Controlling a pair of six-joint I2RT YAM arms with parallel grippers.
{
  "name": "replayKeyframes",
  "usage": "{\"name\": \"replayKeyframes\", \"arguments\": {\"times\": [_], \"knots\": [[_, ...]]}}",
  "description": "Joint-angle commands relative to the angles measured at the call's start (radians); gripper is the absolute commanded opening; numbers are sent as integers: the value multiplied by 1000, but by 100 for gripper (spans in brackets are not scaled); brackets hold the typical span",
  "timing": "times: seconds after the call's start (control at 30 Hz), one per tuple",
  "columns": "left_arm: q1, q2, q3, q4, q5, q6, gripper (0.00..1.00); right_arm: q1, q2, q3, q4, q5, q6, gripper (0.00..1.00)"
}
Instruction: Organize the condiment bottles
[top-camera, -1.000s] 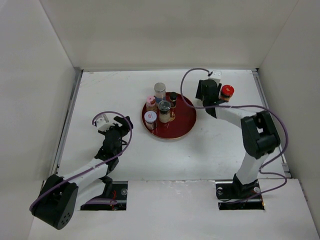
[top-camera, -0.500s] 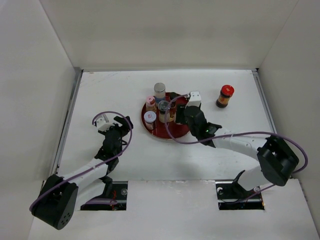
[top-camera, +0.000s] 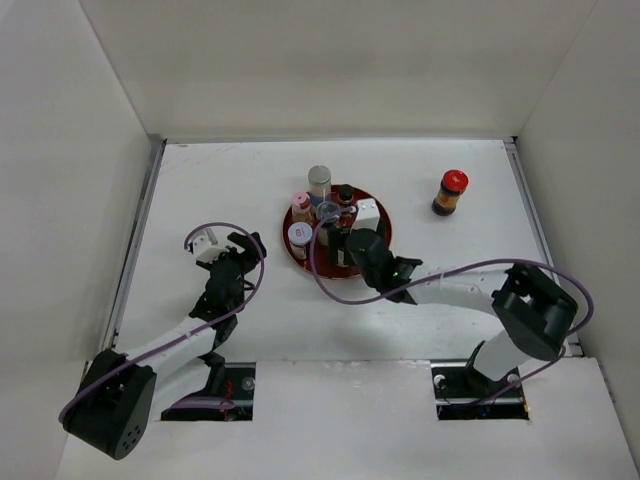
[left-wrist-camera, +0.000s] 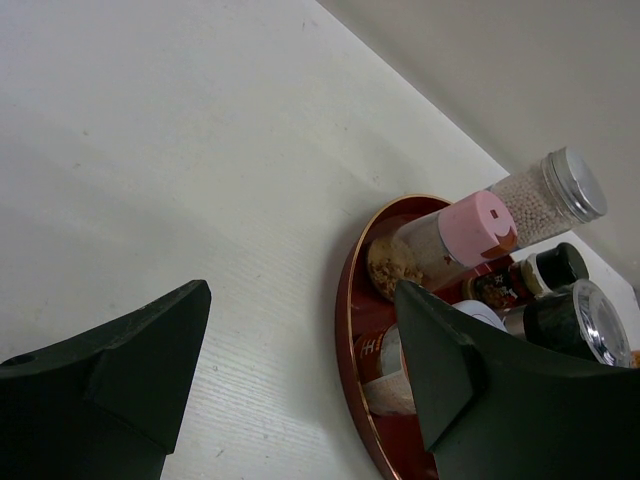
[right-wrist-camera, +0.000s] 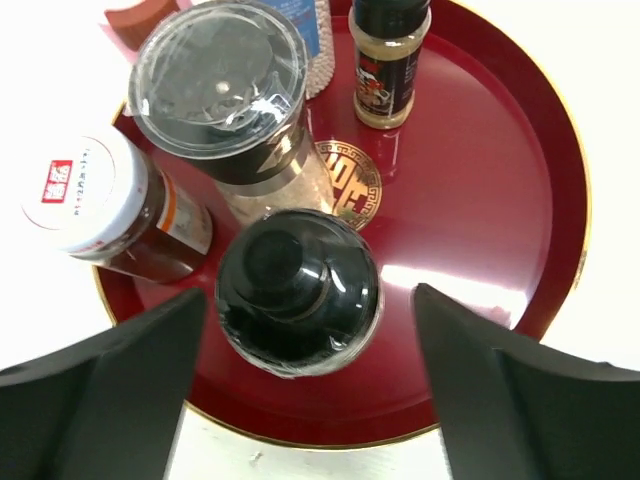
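White and matte, the table (top-camera: 250, 190) is spread beneath everything, and a glossy red round tray (right-wrist-camera: 500, 200), gold-rimmed with a gold emblem at its centre, is seen near the table's middle. The left fingers (left-wrist-camera: 130, 360) are held apart over bare table to the left of the tray, with nothing between them. The right fingers (right-wrist-camera: 130, 390) are spread wide on either side of a black-capped jar (right-wrist-camera: 298, 290) set on the tray's near part, and a gap is kept at each side. Beyond it on the tray are grouped a clear-lidded grinder (right-wrist-camera: 220, 80), a white-capped jar (right-wrist-camera: 85, 190), a pink-capped jar (left-wrist-camera: 480, 225) and a small black-capped bottle (right-wrist-camera: 390, 60). The base of a silver-capped jar (left-wrist-camera: 570, 185) of pale beads is hidden, so its footing cannot be told. A red-capped bottle (top-camera: 452, 192) is seen upright on the table, well apart to the right.
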Motion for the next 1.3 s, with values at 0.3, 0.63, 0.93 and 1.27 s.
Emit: {"name": "replayKeyframes", "arguments": {"times": [0.3,0.63,0.93,1.27], "knots": [[0,-12,8,51,11,-9,73,-207,-326,-73,72,75,-23,100],[-3,-32,4,48,12,-9,73,-621,-37,157,23,135,-86,100],[-3,9,14,55,18,-11,73,-764,175,299,-26,-60,-77,100],[-3,6,13,63,18,-11,73,-781,258,342,-17,-112,-49,75]]}}
